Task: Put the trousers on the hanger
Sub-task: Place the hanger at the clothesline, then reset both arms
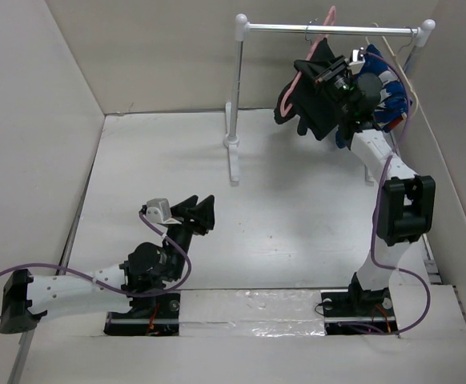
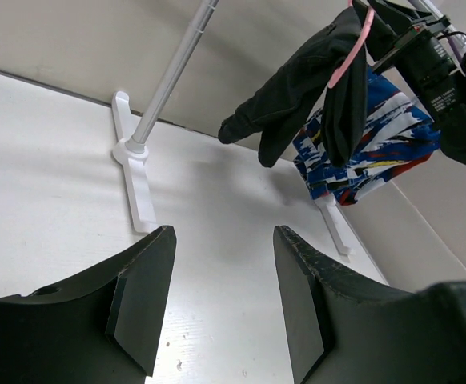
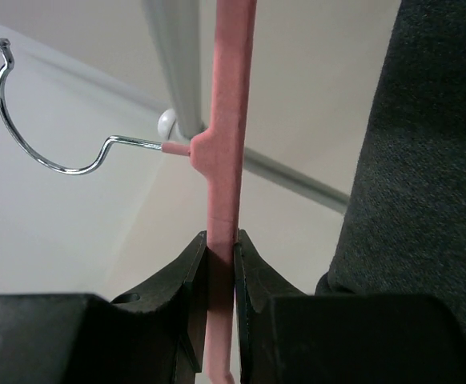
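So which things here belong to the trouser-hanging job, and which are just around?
In the job: trousers, pink hanger, right gripper shut on it.
Just around: patterned garment, rail, left gripper, open and holding nothing.

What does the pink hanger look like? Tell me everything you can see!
The hanger is thin, pink and looks like plastic, with a curly silver metal hook at its top. The right claw is shut on its pink bar close to where the hook joins. The black trousers hang draped over it, up by the silver rail. In the close view the hook seems to curl in open air, not round the rail.
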